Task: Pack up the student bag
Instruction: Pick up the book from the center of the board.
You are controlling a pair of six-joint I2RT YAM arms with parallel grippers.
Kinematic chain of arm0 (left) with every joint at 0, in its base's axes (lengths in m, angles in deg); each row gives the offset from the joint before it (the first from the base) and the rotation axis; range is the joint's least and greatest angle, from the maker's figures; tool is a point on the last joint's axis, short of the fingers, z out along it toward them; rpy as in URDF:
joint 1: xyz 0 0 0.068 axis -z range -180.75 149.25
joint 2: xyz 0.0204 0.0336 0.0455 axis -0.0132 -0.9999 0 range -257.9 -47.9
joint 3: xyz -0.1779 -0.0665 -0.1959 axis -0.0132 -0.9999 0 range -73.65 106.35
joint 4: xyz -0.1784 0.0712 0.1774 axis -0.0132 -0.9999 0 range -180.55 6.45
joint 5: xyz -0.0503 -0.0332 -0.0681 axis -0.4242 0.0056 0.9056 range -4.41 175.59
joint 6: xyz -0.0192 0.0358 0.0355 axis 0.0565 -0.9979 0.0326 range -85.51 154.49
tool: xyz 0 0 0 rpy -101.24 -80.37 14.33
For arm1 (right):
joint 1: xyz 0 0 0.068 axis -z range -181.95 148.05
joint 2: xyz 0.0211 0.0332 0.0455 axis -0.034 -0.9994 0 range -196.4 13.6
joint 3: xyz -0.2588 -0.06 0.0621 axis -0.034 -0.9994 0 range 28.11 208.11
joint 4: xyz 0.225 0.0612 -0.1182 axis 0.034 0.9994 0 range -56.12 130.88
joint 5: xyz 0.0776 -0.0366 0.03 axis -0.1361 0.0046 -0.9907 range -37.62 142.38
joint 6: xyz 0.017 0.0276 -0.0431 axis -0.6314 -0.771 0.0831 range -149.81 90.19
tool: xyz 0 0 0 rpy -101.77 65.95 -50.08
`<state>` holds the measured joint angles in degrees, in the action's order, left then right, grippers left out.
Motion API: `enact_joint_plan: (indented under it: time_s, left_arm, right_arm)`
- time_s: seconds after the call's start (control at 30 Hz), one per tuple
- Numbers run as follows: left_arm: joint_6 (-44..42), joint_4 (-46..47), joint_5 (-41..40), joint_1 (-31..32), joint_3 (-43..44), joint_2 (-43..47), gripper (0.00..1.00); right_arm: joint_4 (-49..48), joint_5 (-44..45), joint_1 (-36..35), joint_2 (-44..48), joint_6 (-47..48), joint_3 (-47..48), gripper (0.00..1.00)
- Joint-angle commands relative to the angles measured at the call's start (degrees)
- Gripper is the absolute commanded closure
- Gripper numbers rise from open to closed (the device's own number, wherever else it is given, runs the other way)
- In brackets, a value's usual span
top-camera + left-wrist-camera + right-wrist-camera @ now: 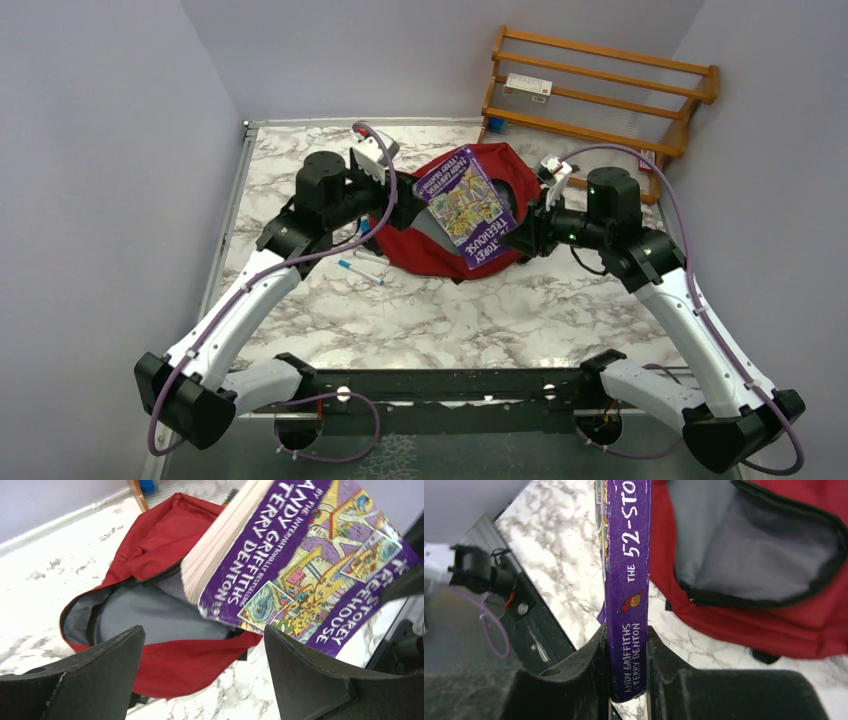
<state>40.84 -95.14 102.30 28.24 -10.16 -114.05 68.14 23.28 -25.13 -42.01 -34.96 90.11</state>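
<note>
The dark-red student bag [430,245] lies open at the table's far middle, its grey lining [150,615] showing. My right gripper [522,232] is shut on a purple paperback book [463,205], clamping its spine [628,630], and holds it tilted above the bag's opening [764,550]. My left gripper [392,212] is open and empty at the bag's left side; its fingers [100,670] are high above the bag, near the book's free end. The book [300,565] hangs over the opening in the left wrist view.
Two pens [362,268] lie on the marble table [480,310] just left of the bag. A wooden rack [600,85] with a small box stands at the back right. A raised rail [232,230] runs along the table's left edge.
</note>
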Motion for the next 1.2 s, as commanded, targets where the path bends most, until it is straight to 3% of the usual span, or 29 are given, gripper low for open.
enact_joint_plan:
  time_s: [0.0,0.17,0.4,0.67,0.93,1.17]
  left_arm:
    - [-12.5,-11.7,5.9,-0.1,2.9,5.2,0.10]
    - [-16.7,-17.0,7.4,-0.1,4.5,8.8,0.08]
    - [-19.1,-20.5,10.8,-0.1,9.6,8.9,0.07]
    - [-18.0,-22.3,32.3,0.0,12.6,5.2,0.09]
    - [-14.9,-22.2,39.4,0.2,14.3,1.3,0.20]
    - [-13.7,-21.6,43.4,0.9,15.1,-0.2,0.38]
  right_arm:
    - [-1.7,-16.3,0.1,-0.9,11.1,5.5,0.99]
    - [3.4,-25.4,0.1,-3.0,16.2,7.7,0.99]
    - [12.5,-30.7,0.1,-7.0,22.8,10.9,1.00]
    - [11.9,-34.8,0.1,-7.9,23.8,11.8,0.99]
    - [11.3,-39.3,0.1,-7.8,24.8,11.6,0.99]
    - [14.5,-37.6,0.1,-10.2,27.4,13.1,0.97]
